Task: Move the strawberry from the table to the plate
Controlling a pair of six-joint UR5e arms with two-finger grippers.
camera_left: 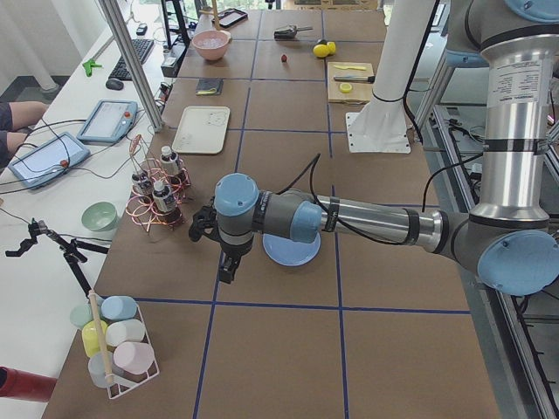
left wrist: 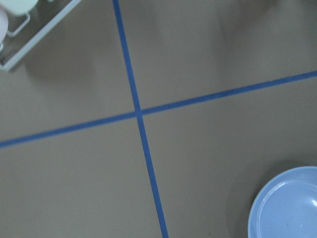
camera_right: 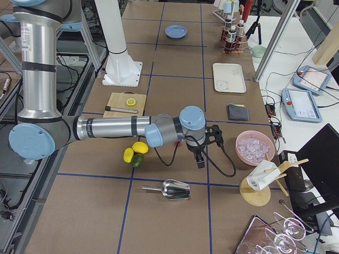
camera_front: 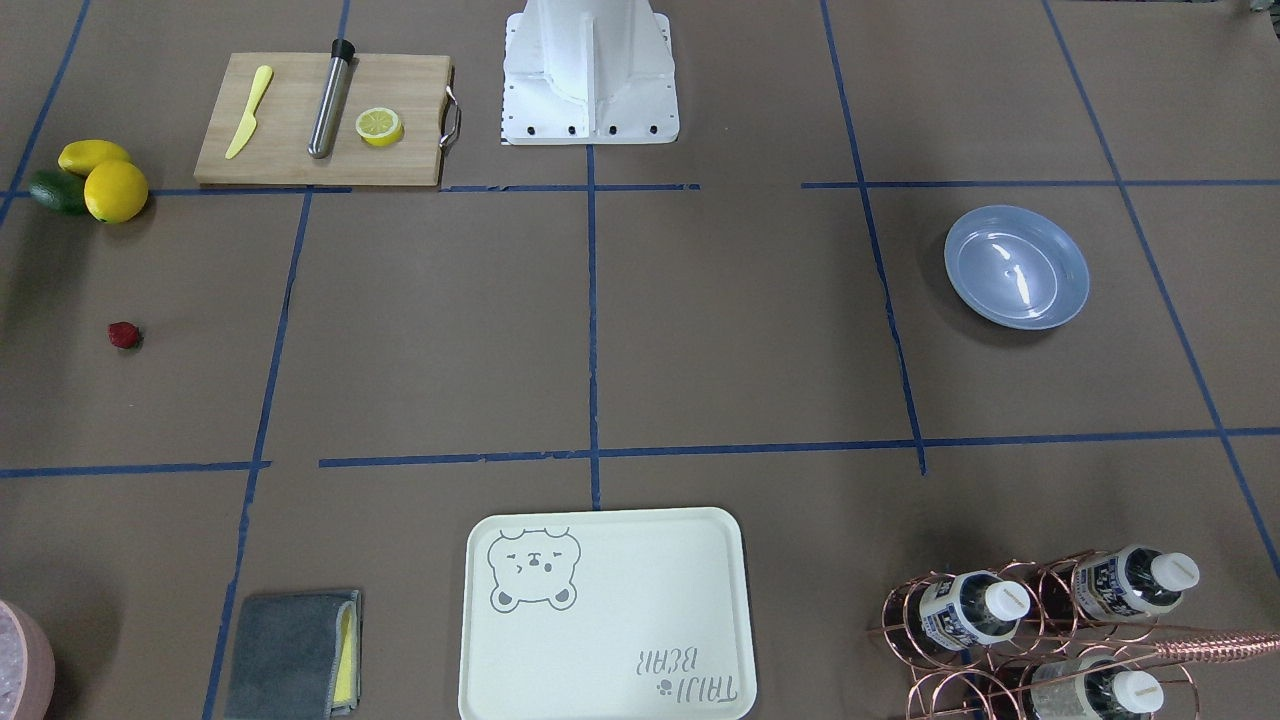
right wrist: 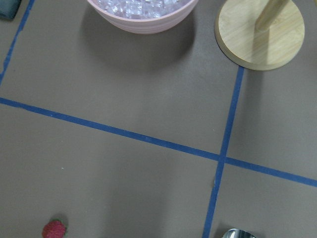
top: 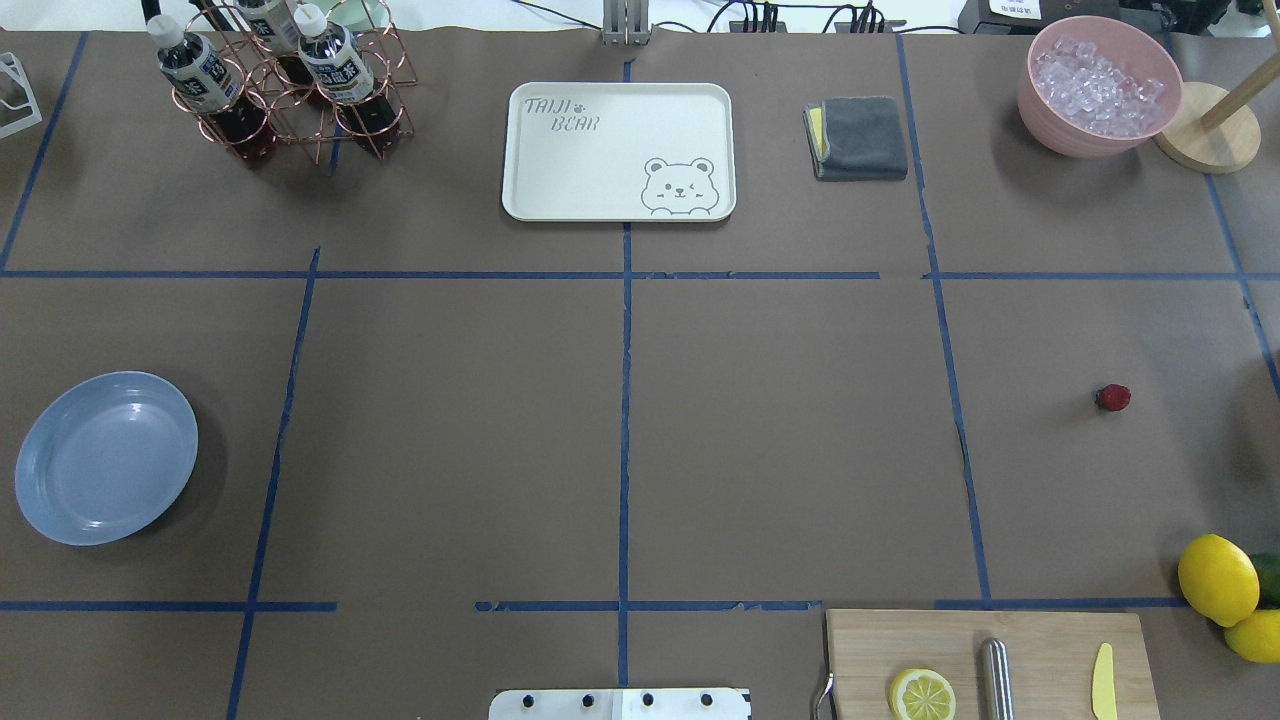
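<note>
As I read it, none of the job is done yet. The strawberry (top: 1112, 398) lies alone on the brown counter (top: 780, 440), out on the robot's right side, and no gripper is touching it. The light blue plate (top: 105, 458) sits bare far off on the left side, with the whole taped grid between the two.

The right gripper (camera_right: 201, 163) hangs above the counter, past the lemons (camera_right: 135, 151) and near the pink ice bowl (camera_right: 255, 148). Its wrist camera catches the berry only at the bottom left edge, so I judge the gripper is not yet lined up over it. The left gripper (camera_left: 225, 271) hangs just beside the plate.

Both grippers are wide open.

Everything is left to do: bring the right gripper over the berry, close on it gently, carry it across the counter, and set it inside the plate's rim
</note>
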